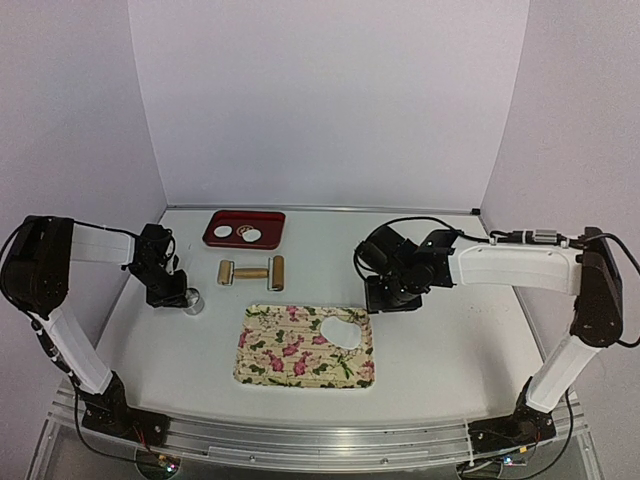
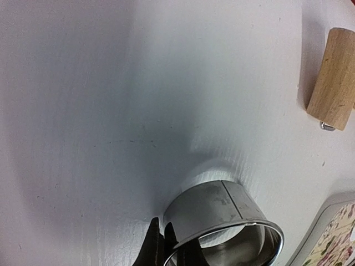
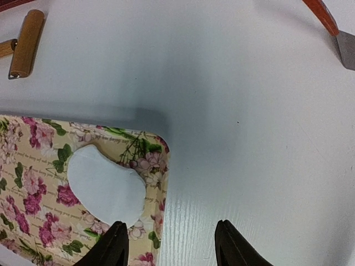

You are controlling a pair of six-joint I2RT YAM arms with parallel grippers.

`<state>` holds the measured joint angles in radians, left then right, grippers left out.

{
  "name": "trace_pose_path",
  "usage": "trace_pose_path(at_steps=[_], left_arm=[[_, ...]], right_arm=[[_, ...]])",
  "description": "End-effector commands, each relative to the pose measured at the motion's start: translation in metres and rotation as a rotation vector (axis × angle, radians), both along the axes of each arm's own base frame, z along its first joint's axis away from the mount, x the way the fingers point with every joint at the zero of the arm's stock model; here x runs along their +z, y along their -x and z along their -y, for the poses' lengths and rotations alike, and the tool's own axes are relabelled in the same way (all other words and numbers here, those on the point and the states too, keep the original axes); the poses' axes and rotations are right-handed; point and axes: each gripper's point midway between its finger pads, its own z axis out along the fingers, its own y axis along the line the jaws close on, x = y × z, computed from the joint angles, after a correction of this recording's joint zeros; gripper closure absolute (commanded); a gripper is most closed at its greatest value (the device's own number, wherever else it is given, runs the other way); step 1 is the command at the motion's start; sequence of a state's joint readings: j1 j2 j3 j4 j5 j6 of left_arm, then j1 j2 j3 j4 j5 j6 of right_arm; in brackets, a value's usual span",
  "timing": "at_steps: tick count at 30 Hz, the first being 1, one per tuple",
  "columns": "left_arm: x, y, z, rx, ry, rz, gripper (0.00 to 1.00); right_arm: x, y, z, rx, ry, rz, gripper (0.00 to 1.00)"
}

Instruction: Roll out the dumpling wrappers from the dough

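By the roller [image 1: 250, 272], left hand [image 1: 186, 297] pinching cutter [image 2: 222, 208]

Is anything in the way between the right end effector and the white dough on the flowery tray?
Nothing visible blocks it. The open right end effector is beside the dough, with only the low rim of the flowery tray between them.

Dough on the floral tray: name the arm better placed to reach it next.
Right, likely: the open right end effector hovers beside the tray corner nearest the dough; the left end effector holds the ring cutter, farther off.
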<state>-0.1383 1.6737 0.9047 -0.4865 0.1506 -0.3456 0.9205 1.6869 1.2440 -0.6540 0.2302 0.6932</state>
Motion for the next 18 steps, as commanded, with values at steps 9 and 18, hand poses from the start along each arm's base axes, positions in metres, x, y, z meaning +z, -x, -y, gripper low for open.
trace_pose_path(at_steps=[9,18], left_arm=[[0.086,0.033,0.08,-0.076,0.144,0.112,1.0],[0.065,0.069,0.179,-0.261,0.166,-0.007,1.0]], right_arm=[[0.019,0.005,-0.098,0.162,-0.205,-0.099,0.46],[0.02,0.025,-0.168,0.255,-0.349,-0.237,0.5]])
